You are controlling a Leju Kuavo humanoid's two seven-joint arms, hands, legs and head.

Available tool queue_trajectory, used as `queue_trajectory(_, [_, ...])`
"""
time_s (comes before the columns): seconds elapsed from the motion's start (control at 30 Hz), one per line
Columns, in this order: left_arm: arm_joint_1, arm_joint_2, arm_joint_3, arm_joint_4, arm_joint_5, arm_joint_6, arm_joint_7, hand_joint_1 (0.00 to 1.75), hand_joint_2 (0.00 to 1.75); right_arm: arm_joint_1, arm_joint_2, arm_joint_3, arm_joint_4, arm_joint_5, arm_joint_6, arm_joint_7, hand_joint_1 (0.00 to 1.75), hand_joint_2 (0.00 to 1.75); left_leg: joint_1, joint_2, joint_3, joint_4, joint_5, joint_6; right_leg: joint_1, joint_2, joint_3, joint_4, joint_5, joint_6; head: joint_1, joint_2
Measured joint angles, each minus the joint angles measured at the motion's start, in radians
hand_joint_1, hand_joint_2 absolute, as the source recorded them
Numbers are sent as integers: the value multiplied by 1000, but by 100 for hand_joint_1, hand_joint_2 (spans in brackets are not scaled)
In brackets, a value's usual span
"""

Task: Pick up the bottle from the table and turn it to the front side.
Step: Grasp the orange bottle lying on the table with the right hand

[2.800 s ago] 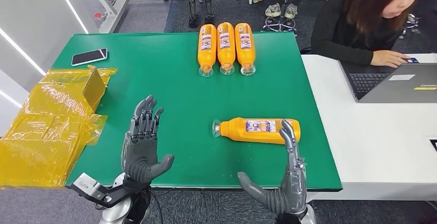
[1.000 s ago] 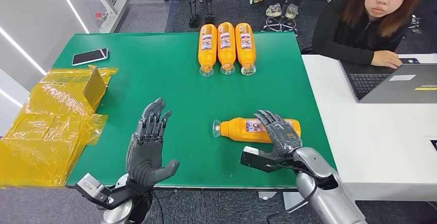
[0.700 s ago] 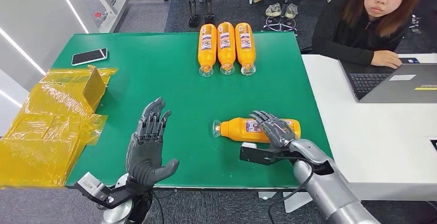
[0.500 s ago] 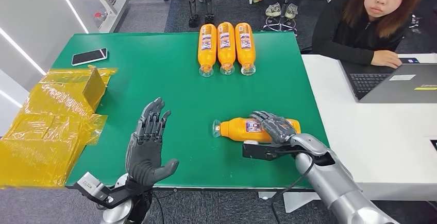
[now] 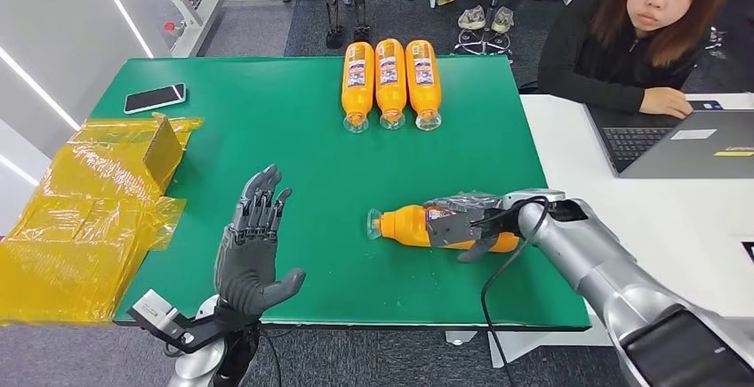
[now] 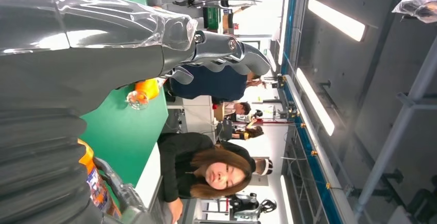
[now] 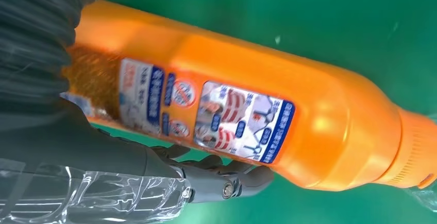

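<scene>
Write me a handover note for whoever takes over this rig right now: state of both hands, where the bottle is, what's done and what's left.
Right hand: wrapped around the lone orange bottle, fingers over its top, thumb on the near side; the right wrist view shows fingers curled under it.
Left hand: open, raised over the near left part of the green table, holding nothing.
Bottle: lying on its side near the front of the table, cap toward the robot's left. It has not left the surface.
Three more bottles lie side by side at the far edge.
Done: grasp. Left: lift, then turn it to the front side.
</scene>
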Motion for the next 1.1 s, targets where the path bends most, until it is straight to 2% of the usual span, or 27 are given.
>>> queue_trajectory(0.1, [-1,7,0,5,9,6,-2,0,175,-62,-21,73,1,-128,103,35,0,175,0,0,-1,0,0,0,0,0,0,0,0,0,0,0])
queue_trajectory(0.17, [-1,12,0,6,12,8,-3,0,175,-103,-31,122,0,-198,139,64,0,175,0,0,-1,0,0,0,0,0,-1,0,0,0,0,0])
queue_trajectory(0.4, [5,26,0,6,16,19,-7,0,175,-182,-45,246,0,-282,165,103,0,175,0,0,0,0,0,0,0,0,-1,0,0,0,0,0])
queue_trajectory(0.63, [6,35,0,6,17,19,-7,0,175,-206,-46,309,2,-294,162,113,0,175,0,0,-1,0,0,0,0,0,-1,0,0,0,0,0])
queue_trajectory(0.67, [6,36,0,6,17,19,-7,0,175,-209,-46,315,3,-294,162,114,26,175,0,0,-1,0,0,0,0,0,-1,0,0,0,0,0])
queue_trajectory(0.7, [6,36,0,6,17,19,-7,0,175,-212,-46,320,3,-294,162,114,60,175,0,0,-1,0,0,0,0,0,-1,0,0,0,0,0])
queue_trajectory(0.73, [6,37,0,6,17,19,-7,0,175,-214,-46,323,3,-294,162,114,73,175,0,0,-1,0,0,0,0,0,-1,0,0,0,0,0])
queue_trajectory(0.77, [6,38,0,6,17,19,-7,0,175,-215,-46,326,3,-296,159,114,73,175,0,0,-1,0,0,0,0,0,-1,0,0,0,0,0])
queue_trajectory(0.8, [6,38,0,6,17,20,-7,0,175,-217,-46,330,4,-301,154,114,47,175,0,0,-1,0,0,0,0,0,-1,0,0,0,0,0])
queue_trajectory(0.83, [6,39,0,6,17,21,-7,0,175,-218,-46,335,4,-307,146,114,13,175,0,0,-1,0,0,0,0,0,-1,0,0,0,0,0])
queue_trajectory(0.87, [6,40,0,6,17,22,-8,0,175,-219,-46,341,5,-317,135,114,0,175,0,0,-1,0,0,0,0,0,-1,0,0,0,0,0])
queue_trajectory(1.1, [19,42,0,5,19,29,-9,0,175,-218,-47,393,10,-370,59,113,0,175,0,0,0,0,0,0,0,0,-1,0,0,0,0,0])
